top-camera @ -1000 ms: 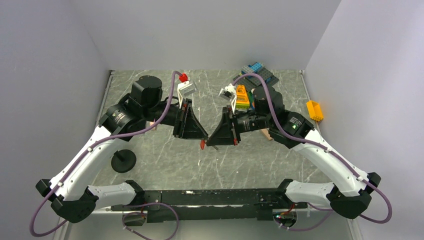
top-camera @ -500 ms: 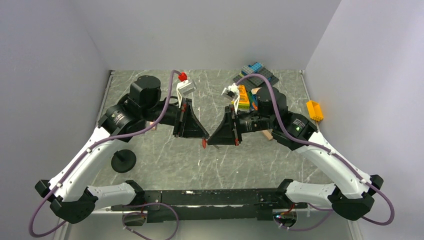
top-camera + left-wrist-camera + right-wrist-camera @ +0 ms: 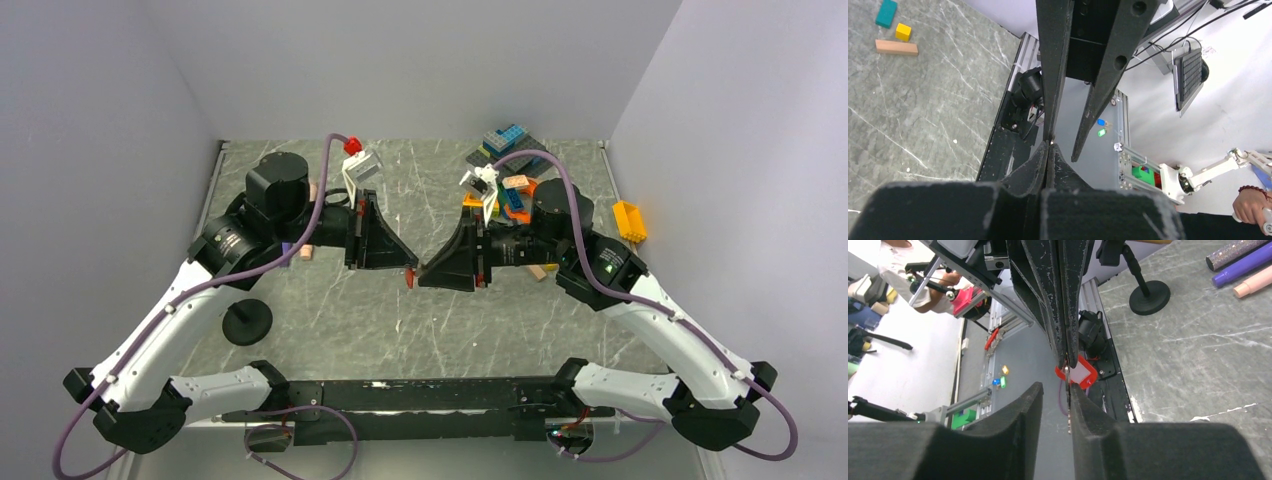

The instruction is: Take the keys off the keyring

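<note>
Not done. Left gripper [image 3: 1066, 360] was clamped on the keyring [image 3: 1077, 374], which hung under its tips. Right gripper [image 3: 1055, 390] gaped just beside the keyring, holding nothing. The key [image 3: 1068, 412], a thin sliver, looked still attached.

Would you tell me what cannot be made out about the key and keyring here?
Right wrist view: the key is an edge-on sliver, shape unreadable; the tips of the left tool hide the thin ring of the keyring.
Left wrist view: the left tool's fingers hide both.
Top view: the key is too small.
</note>
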You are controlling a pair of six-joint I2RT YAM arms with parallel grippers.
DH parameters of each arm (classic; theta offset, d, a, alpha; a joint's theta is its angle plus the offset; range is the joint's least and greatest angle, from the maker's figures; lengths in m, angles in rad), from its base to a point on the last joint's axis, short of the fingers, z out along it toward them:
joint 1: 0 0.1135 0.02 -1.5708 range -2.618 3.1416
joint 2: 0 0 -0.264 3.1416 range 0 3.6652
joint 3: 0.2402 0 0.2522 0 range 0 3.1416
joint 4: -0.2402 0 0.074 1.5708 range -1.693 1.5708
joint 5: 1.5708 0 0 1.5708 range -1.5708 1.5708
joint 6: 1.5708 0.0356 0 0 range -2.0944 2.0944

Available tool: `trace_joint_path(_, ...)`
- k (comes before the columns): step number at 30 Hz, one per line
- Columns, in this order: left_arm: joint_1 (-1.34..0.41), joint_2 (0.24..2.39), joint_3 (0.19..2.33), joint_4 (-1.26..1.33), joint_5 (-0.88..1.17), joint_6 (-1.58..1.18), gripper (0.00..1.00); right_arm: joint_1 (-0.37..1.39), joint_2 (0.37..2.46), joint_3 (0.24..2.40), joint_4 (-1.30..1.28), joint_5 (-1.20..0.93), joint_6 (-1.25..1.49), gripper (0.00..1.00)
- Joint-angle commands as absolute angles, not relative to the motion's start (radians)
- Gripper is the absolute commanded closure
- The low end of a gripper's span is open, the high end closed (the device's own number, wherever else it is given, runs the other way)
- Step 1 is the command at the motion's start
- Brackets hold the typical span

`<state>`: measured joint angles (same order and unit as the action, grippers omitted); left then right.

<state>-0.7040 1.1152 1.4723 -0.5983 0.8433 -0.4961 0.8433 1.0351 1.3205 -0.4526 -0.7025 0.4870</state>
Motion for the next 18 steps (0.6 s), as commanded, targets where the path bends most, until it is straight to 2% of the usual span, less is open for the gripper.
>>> trace_joint_path(1, -0.705, 1.092, 1.465, -0.513, 0.823, -0.549, 1.0, 0.847, 1.012, 1.304, -0.353, -0.677, 0.526, 0.62)
trace_joint_path(3, -0.705, 1.087, 1.465, -0.502, 0.818, -0.563, 1.0, 0.847, 1.008, 1.296, -0.332, -0.669, 0.535, 0.58)
trace_joint_path(10, -0.705, 1.072, 1.45, -0.432, 0.815, -0.622, 1.0, 0.847, 0.965, 1.249, -0.213, -0.588, 0.569, 0.56)
trace_joint_path(18, -0.704, 1.072, 1.469, -0.417, 0.814, -0.638, 1.0, 0.847, 0.957, 1.235, -0.148, -0.548, 0.592, 0.72)
